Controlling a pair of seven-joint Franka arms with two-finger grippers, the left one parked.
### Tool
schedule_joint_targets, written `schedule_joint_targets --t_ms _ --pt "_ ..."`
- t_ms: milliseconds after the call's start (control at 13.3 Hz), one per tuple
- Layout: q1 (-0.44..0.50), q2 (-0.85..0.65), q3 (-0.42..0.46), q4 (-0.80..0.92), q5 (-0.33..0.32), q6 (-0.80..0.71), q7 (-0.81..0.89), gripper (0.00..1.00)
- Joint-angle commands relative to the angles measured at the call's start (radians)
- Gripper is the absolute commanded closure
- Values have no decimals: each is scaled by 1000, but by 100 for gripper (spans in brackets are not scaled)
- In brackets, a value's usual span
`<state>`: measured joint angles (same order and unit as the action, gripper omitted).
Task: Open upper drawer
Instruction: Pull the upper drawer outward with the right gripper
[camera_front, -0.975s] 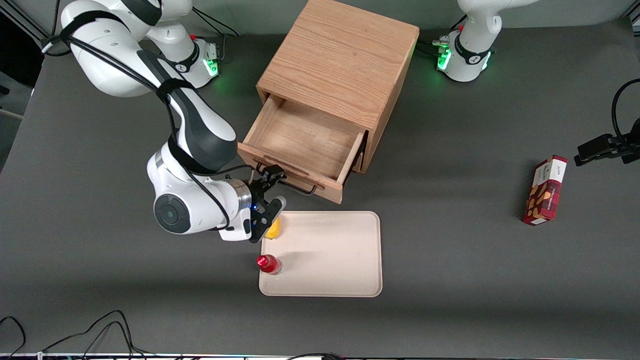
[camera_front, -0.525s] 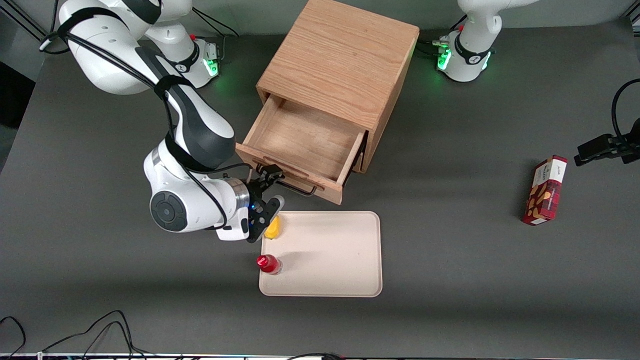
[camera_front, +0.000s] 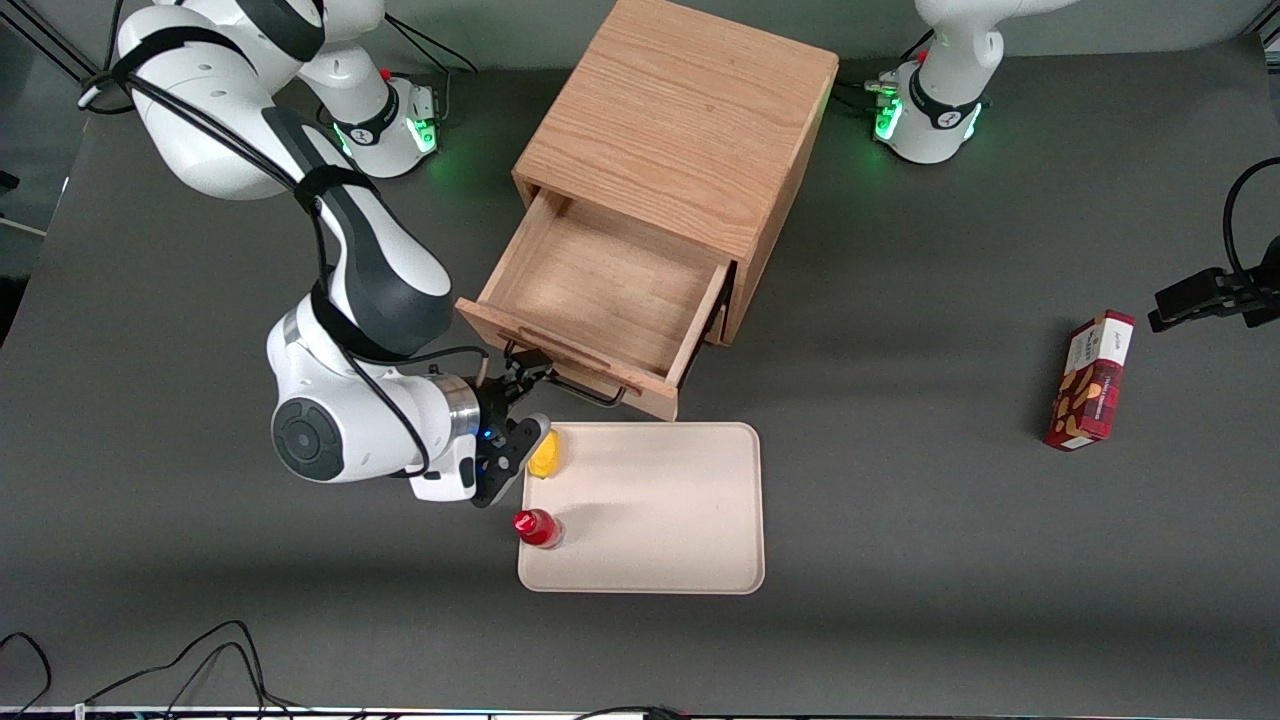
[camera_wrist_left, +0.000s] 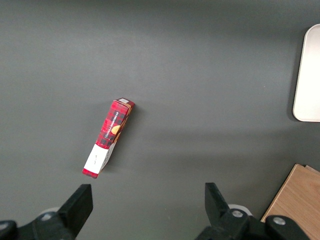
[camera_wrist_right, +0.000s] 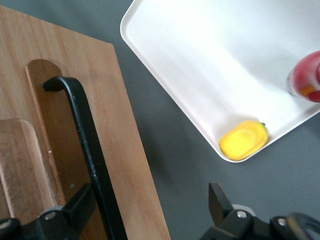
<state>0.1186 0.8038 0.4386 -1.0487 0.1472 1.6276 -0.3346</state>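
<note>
The upper drawer (camera_front: 600, 285) of the oak cabinet (camera_front: 680, 110) stands pulled well out, and its inside is bare wood. Its black wire handle (camera_front: 585, 392) runs along the drawer front, facing the tray. My right gripper (camera_front: 527, 400) is open at the handle's end. One finger (camera_front: 527, 366) sits between the handle and the drawer front, the other finger (camera_front: 530, 437) hangs over the tray's corner. In the right wrist view the handle (camera_wrist_right: 85, 140) crosses the drawer front (camera_wrist_right: 125, 150) between my spread fingers, close to one finger (camera_wrist_right: 82, 202). The bottom drawer is hidden under the upper one.
A cream tray (camera_front: 660, 560) lies nearer the front camera than the drawer, holding a yellow piece (camera_front: 545, 455) and a red bottle (camera_front: 537, 527); both show in the right wrist view, the yellow piece (camera_wrist_right: 243, 141) and the bottle (camera_wrist_right: 306, 75). A red box (camera_front: 1090, 380) lies toward the parked arm's end.
The drawer has slid farther out of the cabinet toward the front camera. My gripper has moved the same way with the handle, still open.
</note>
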Motion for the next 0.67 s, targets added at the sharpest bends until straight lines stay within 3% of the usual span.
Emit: schedule_joint_targets --t_ms 0,600 --pt "15 49 -11 88 -23 -9 -18 0" --pt "-2 38 -26 142 -21 -5 -20 0"
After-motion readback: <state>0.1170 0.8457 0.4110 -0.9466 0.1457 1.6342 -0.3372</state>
